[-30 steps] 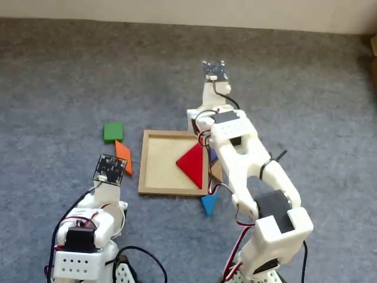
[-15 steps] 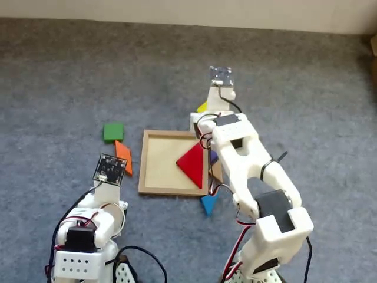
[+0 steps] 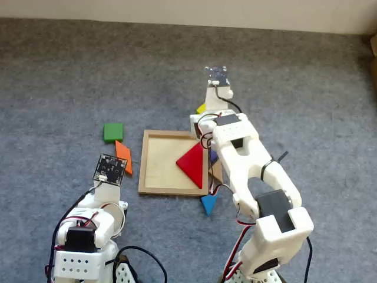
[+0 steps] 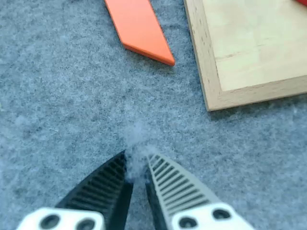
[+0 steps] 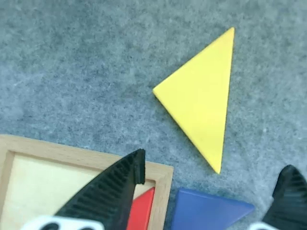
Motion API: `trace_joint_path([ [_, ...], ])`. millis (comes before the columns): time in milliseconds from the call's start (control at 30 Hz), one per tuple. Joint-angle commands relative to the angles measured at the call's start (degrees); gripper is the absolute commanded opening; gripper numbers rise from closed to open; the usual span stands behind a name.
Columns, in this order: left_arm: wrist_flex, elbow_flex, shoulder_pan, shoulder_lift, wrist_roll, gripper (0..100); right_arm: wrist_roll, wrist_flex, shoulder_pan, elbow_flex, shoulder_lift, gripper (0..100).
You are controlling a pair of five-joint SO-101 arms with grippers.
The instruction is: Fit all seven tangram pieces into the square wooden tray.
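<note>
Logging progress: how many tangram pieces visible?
6. Red triangle in tray; green square and orange parallelogram left of it; yellow triangle past its far right corner; blue triangle by its right edge; light blue triangle off its near right corner. Seventh may be under the right arm.

The tray [image 3: 143,171] lies between my two arms. A big triangle [image 3: 192,163] lies in its right half, against the right wall. Left of the tray lies the parallelogram [image 3: 123,157], with the square piece [image 3: 113,131] just beyond it. A small triangle [image 3: 208,204] lies off the tray's near right corner. Past the far right corner lies another triangle [image 5: 201,100], and a further piece [image 5: 206,213] lies just right of the tray, both below my right gripper [image 5: 213,172].
</note>
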Motion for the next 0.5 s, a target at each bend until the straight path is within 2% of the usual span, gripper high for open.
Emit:
trace_joint_path([
  [0,0.35,1.10,-0.48,-2.86,-0.44,1,1.23,-6.55,0.66,-0.66,-1.36,39.9],
  [267,0.35,1.10,-0.48,-2.86,-0.44,1,1.23,-8.75,0.66,-1.54,7.08,39.9],
  [467,0.35,1.10,-0.48,-2.86,-0.44,1,1.67,-15.52,2.07,-7.34,14.64,39.9],
])
